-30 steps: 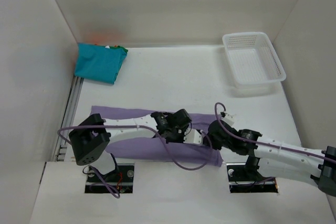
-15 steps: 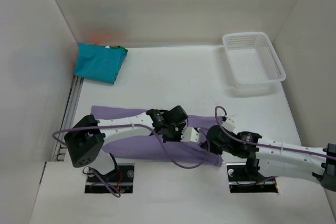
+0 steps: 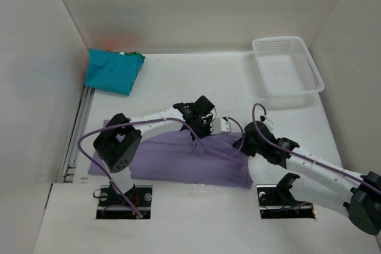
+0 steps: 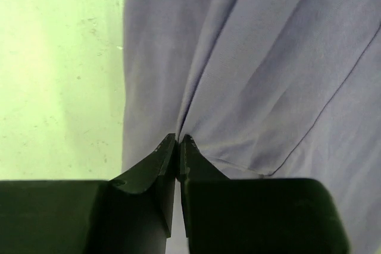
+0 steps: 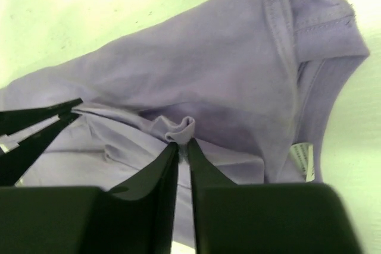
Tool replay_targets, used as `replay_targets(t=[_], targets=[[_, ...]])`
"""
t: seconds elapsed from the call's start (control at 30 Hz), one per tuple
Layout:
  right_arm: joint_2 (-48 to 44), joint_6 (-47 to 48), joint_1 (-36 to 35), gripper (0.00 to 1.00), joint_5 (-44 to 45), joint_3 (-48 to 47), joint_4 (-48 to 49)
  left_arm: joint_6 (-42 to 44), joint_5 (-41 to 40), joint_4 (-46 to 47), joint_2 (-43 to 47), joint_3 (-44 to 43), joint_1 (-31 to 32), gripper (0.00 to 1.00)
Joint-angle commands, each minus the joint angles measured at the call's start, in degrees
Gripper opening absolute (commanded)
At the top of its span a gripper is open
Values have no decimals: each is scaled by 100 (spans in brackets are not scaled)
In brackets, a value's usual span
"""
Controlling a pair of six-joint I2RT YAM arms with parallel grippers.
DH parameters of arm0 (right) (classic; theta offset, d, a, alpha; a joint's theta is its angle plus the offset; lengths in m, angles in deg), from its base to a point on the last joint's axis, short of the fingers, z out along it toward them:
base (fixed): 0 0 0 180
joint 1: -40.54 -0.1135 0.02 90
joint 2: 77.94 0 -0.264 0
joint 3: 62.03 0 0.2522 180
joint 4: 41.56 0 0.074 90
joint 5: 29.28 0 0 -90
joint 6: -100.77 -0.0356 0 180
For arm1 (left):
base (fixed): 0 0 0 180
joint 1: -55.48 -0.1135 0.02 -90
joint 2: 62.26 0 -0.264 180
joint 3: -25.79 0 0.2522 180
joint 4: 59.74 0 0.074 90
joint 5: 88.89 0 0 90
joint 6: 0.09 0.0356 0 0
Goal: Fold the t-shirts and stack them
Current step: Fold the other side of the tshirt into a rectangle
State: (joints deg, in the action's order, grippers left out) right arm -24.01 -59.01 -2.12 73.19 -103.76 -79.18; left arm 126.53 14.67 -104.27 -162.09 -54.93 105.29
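The lavender t-shirt lies spread across the near part of the table, its collar and label showing in the right wrist view. My left gripper is over its far edge, shut on a pleat of the cloth, which runs up from the closed tips. My right gripper is at the shirt's right end. Its jaws stand slightly apart, with a small pucker of lavender cloth at the tips. The teal t-shirt lies folded at the far left, with the dark green one showing under it.
A white lattice basket stands at the far right. White walls close in the table on the left, back and right. Purple cables loop over both arms above the shirt.
My left gripper has moved away from the bases, pulling the shirt's cloth with it. The right gripper moved the same way and its jaws have parted a little.
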Motion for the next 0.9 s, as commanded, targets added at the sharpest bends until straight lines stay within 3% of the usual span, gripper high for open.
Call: replay_targets(t=[0.0,0.13,0.37,0.57,0.7,0.77,0.87], targets=[[47,412,148,19,-131,107,267,64,-37,-105,-168,-168,8,4],[-277,588,429,33,18,230,172,-32,-196,-105,-431,-265,-63,7],[-1016,245,412,36,318,344,-901,-278,-486,-53,-616,-327,-212,9],[-411,88,-53,40,115,309,-743,-278,-442,-79,-573,-335,-125,24],[-129,-45,-344,41,177,283,-437,-287,-433,-96,-520,-309,-54,29],[-41,-62,-371,36,177,283,-313,-287,-433,-105,-502,-309,-37,29],[-5,-106,-449,13,159,283,-400,-287,-468,-114,-476,-291,-19,30]])
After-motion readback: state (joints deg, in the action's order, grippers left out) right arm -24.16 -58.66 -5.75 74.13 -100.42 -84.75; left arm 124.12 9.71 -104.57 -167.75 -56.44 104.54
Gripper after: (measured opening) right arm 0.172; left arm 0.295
